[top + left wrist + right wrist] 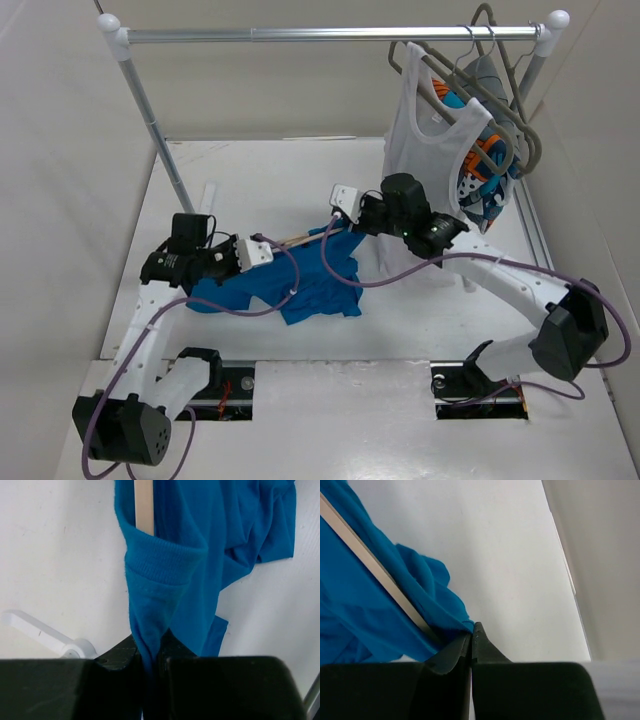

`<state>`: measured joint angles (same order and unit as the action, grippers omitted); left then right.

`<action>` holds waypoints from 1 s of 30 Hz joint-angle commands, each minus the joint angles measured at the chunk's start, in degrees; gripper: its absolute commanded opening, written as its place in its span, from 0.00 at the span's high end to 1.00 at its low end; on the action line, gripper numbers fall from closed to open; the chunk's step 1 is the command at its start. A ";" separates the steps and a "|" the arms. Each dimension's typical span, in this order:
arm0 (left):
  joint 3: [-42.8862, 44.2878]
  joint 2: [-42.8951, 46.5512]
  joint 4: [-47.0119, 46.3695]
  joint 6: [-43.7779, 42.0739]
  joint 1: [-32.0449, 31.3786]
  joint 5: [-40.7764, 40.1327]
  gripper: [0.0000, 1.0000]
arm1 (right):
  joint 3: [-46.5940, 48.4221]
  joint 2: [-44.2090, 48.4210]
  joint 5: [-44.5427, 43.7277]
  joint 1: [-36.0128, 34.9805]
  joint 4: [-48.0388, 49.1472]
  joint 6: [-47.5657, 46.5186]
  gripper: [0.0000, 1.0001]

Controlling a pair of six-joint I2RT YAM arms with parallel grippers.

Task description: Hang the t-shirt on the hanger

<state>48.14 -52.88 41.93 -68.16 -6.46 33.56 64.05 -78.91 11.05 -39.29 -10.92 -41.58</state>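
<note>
The bright blue t-shirt (290,285) lies bunched on the white table between my arms. The beige hanger (300,238) shows as a thin bar running between the two grippers, mostly on top of the cloth. My left gripper (270,247) is shut on a fold of the t-shirt (165,580) next to a ribbed opening. The hanger bar (144,505) enters that opening from above. My right gripper (334,220) is shut at the hanger's other end. In the right wrist view the bar (370,565) runs down to the shut fingertips (480,640), with blue cloth (350,615) draped over it. The hook is hidden.
A silver clothes rail (330,34) spans the back. At its right end hang a white tank top (435,150), an orange-and-blue patterned garment (487,175) and grey hangers (505,75). A white rack foot (40,630) lies left of the shirt.
</note>
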 commanded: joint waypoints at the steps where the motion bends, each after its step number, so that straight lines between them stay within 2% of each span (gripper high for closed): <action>1: 2.74 -1.34 -2.91 3.20 -0.57 4.92 1.00 | 5.11 -2.29 4.41 -1.58 1.95 -2.36 1.00; 5: 3.28 -1.87 -3.44 3.21 -0.57 8.00 1.00 | 5.65 -2.91 10.46 -1.58 1.34 -2.36 1.00; 9: 2.75 -1.87 -5.62 3.74 -0.57 11.08 1.00 | 4.94 -2.91 15.22 -1.58 -4.80 -7.00 0.66; 10: 2.75 -1.87 -5.63 3.74 -0.57 11.61 1.00 | 4.94 -1.35 15.23 -1.58 -8.82 -8.59 0.43; 11: 2.14 -1.87 -7.11 3.74 -0.57 12.14 1.00 | 6.33 -0.55 16.01 -1.58 -10.86 -12.08 0.31; 13: 2.13 -1.87 -7.74 3.74 -0.57 13.54 1.00 | 7.66 0.95 16.02 -1.58 -16.29 -15.35 0.23; 16: 2.13 -2.57 -7.74 2.59 -0.57 16.00 1.00 | 9.42 3.06 17.33 -1.58 -18.96 -18.62 0.23; 19: 2.75 -3.80 -8.36 2.59 -0.57 17.41 1.00 | 8.90 2.02 23.46 -1.58 -18.36 -19.76 0.33; 20: 2.75 -3.81 -8.88 2.59 -0.57 17.42 1.00 | 8.90 1.23 25.06 -1.58 -18.35 -19.76 0.42; 23: 3.28 -3.81 -8.89 2.59 -0.57 17.42 1.00 | 10.21 -0.89 27.45 -2.80 -18.97 -20.56 0.53; 28: 2.75 -3.81 -8.36 1.28 -0.57 16.01 1.00 | 11.80 -1.59 26.74 -3.34 -16.77 -19.24 0.54; 30: 2.75 -3.81 -8.36 1.28 -0.57 17.85 1.00 | 11.80 -2.64 26.05 -3.87 -15.98 -19.24 0.54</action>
<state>48.77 -57.30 35.38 -66.24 -7.03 46.52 72.44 -81.41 34.52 -42.50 -28.62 -60.47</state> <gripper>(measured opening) 0.058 0.458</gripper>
